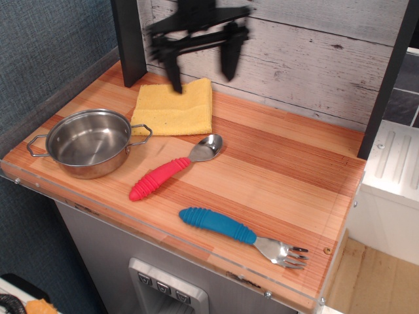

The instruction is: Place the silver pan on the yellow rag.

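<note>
Red-handled spoon (171,171) and blue-handled fork (239,229) lie on wooden counter (288,163).
</note>
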Motion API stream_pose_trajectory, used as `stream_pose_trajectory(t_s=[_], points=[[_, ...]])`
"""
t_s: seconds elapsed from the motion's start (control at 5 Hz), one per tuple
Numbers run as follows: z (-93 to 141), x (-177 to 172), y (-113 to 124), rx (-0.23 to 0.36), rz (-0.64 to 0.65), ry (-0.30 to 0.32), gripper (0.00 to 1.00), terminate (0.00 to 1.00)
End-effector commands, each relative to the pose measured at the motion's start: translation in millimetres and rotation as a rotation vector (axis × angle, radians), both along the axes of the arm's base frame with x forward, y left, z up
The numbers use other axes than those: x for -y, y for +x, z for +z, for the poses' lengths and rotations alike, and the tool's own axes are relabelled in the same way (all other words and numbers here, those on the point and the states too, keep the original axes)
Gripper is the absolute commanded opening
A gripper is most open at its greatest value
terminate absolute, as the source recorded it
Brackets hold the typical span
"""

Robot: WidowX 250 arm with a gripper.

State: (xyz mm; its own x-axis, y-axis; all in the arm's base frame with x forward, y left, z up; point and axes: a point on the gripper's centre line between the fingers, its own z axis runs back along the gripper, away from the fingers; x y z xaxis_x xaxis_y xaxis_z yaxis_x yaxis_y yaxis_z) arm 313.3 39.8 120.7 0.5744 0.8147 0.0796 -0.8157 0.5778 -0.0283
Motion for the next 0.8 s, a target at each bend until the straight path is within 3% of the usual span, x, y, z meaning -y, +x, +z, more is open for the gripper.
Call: stream_pose_trajectory(t_s=[0.0, 0.4, 0.6], points=[[4, -32, -61, 0.022, 0.479, 0.062, 1.0, 0.0], [-24, -53, -88, -0.019, 0.978, 0.055, 1.0, 0.0], [-41, -56, -90, -0.003, 1.229, 0.084, 1.0, 0.0]])
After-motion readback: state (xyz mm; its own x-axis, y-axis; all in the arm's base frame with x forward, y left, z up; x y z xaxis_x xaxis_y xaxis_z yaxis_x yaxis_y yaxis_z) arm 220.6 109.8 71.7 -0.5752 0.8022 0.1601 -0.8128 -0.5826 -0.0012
